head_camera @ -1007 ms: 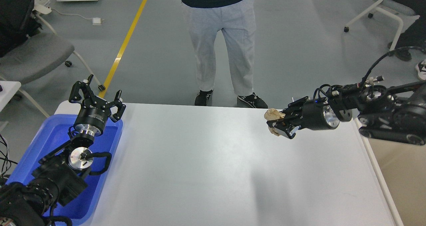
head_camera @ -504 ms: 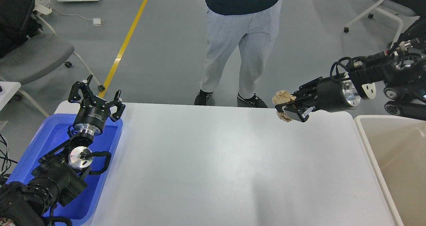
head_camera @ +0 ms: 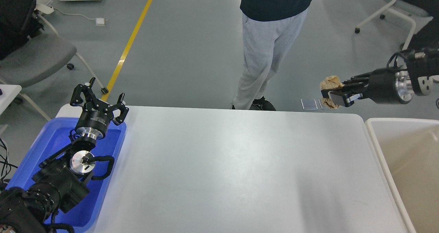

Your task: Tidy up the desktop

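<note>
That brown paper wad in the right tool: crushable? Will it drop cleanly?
The paper wad looks crumpled, so probably light and easily squashed. The right tool pinches only one side, so it may shift. Irregular creases suggest it would settle, not roll.

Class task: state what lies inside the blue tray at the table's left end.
The blue tray shows only bare blue floor. The left arm and its open left gripper cover much of it, so anything beneath them cannot be seen.
</note>
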Action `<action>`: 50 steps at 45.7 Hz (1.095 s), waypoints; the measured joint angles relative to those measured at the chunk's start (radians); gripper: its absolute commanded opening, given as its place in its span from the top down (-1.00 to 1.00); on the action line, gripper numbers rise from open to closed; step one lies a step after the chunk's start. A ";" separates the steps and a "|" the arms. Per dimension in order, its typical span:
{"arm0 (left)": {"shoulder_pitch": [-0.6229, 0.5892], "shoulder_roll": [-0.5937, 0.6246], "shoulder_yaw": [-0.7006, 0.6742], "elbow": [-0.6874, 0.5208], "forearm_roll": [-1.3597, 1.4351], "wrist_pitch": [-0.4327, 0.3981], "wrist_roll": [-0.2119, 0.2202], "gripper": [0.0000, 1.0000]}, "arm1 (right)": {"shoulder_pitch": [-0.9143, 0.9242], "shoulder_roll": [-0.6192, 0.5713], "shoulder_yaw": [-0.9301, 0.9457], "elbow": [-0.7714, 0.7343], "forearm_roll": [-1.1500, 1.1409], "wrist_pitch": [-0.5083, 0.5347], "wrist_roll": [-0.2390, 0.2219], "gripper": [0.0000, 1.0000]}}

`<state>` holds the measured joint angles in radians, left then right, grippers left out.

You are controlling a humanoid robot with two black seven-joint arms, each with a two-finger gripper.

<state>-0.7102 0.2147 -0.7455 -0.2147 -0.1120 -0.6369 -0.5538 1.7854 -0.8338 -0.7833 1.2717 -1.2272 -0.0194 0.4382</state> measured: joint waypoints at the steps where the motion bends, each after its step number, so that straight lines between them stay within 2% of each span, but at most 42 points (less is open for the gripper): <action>1: 0.000 0.000 0.000 0.000 0.000 0.000 0.000 -1.00 | -0.014 -0.010 0.006 -0.013 0.006 -0.001 0.000 1.00; 13: 0.000 0.000 0.000 0.000 0.000 -0.001 0.000 -1.00 | -0.264 -0.116 0.131 -0.219 0.161 0.000 0.001 1.00; 26: 0.000 0.000 0.000 0.000 0.000 -0.001 0.000 -1.00 | -0.610 -0.121 0.276 -0.483 0.434 -0.002 0.002 1.00; 41: 0.000 0.000 0.000 0.000 0.000 0.000 0.000 -1.00 | -0.923 -0.017 0.417 -0.748 0.682 -0.002 -0.007 1.00; 50: 0.000 0.000 0.000 0.000 0.000 0.000 0.000 -1.00 | -1.056 0.106 0.445 -0.958 0.819 0.004 -0.043 1.00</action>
<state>-0.7102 0.2148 -0.7455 -0.2146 -0.1120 -0.6366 -0.5538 0.7290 -0.7283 -0.3383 0.3142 -0.4084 -0.0149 0.3952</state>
